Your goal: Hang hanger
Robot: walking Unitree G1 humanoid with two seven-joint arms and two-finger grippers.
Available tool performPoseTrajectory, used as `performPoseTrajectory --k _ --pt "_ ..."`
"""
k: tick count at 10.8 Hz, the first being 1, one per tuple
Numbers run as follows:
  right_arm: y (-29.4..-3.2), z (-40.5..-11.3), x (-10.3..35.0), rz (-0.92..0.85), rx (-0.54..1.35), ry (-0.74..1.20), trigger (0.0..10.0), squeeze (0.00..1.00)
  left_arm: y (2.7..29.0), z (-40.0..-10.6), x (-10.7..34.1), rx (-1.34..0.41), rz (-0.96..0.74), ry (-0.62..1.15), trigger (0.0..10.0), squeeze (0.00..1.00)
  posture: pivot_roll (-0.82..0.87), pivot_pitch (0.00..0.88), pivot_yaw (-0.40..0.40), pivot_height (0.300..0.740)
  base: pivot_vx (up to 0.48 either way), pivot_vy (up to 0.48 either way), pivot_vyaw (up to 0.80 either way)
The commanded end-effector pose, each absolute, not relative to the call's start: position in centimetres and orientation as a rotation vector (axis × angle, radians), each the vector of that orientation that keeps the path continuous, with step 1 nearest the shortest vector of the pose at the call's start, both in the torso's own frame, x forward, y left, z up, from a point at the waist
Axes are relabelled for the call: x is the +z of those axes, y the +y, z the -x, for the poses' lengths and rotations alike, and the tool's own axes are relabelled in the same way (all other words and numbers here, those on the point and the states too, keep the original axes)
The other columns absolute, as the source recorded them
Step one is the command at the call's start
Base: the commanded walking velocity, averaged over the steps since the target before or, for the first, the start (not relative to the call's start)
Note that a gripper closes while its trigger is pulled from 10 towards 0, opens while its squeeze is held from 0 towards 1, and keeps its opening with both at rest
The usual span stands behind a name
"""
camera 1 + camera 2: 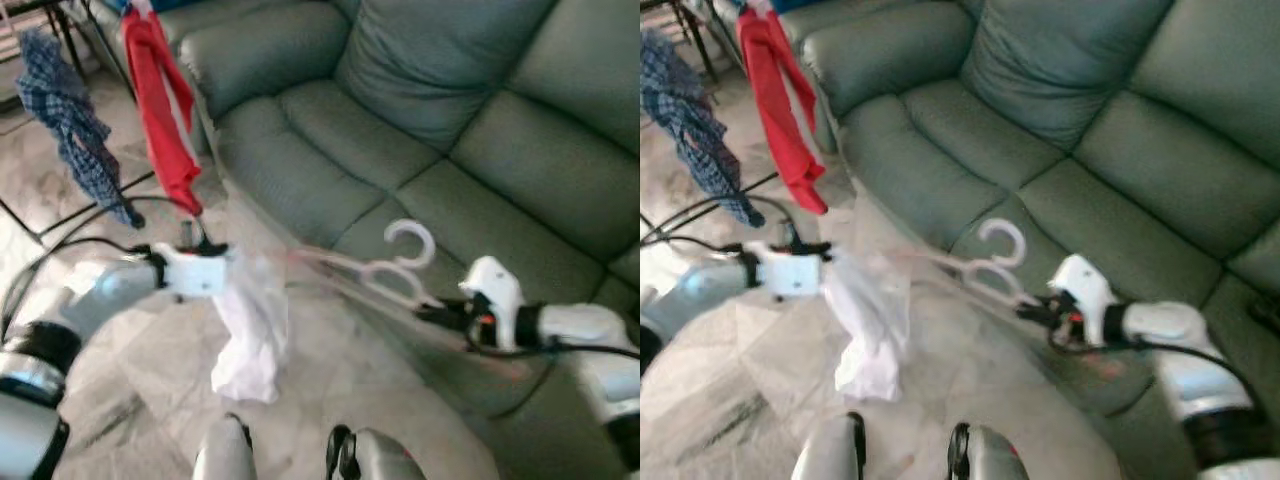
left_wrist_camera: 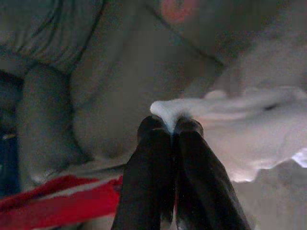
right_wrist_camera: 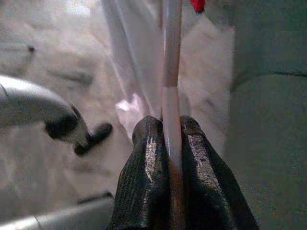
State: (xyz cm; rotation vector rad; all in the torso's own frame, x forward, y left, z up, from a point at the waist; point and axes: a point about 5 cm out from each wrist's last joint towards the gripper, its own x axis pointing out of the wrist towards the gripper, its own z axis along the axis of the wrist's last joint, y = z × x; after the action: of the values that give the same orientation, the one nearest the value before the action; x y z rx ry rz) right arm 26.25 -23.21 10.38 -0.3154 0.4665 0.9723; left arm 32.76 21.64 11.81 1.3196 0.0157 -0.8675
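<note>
Left eye view, blurry: right gripper [image 1: 432,312] is out in front of the green sofa [image 1: 470,130], closed on the white hanger [image 1: 395,268], whose hook points up over the seat cushion. The hanger bar runs leftward toward the left gripper [image 1: 215,272], which pinches the white garment [image 1: 250,335]; the cloth droops toward the tiled floor [image 1: 130,390]. A red garment [image 1: 160,110] and a blue checked garment [image 1: 70,120] hang from a dark rack at upper left.

Right eye view: same layout. Hanger held mid-air between both arms, above the sofa's front edge and the floor. The robot's own lower body shows at the bottom edge.

Left wrist view: the two black fingers [image 2: 148,182] are pressed together with a fold of the white garment caught at the tips. Sofa behind, red cloth low in frame.

Right wrist view: the fingers [image 3: 146,182] clamp a pale hanger bar that runs straight away from the camera; the translucent white stuff beside it is probably the garment, too blurred to be sure. The robot's own lower body shows over the floor, sofa along the other side.
</note>
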Motion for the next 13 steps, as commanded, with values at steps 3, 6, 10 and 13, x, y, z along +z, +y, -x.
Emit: performPoseTrajectory --k 3,6,10,13 --pt "-22.7 -25.8 10.5 0.348 1.057 0.475 10.0 0.0 20.3 -33.5 12.9 -0.831 -1.267 -0.07 10.0 0.0 0.0 0.147 -0.03 0.74 0.0 0.0 0.0" --pt "-22.2 -26.8 8.9 0.483 1.027 0.47 10.0 0.0 18.5 -31.4 7.1 -0.611 -0.677 0.02 10.0 0.0 -0.01 0.164 -0.062 0.74 0.0 0.0 0.0" --pt "-22.2 -27.3 8.7 0.578 1.08 0.476 10.0 0.0 18.2 -29.0 5.7 -0.7 -0.582 0.029 10.0 0.0 -0.01 0.184 -0.092 0.74 0.0 0.0 0.0" --pt "-23.2 -27.0 8.8 0.645 1.164 0.552 10.0 0.0 18.0 -27.5 5.6 -1.001 -0.886 0.022 10.0 0.0 -0.01 0.179 -0.097 0.74 0.0 0.0 0.0"
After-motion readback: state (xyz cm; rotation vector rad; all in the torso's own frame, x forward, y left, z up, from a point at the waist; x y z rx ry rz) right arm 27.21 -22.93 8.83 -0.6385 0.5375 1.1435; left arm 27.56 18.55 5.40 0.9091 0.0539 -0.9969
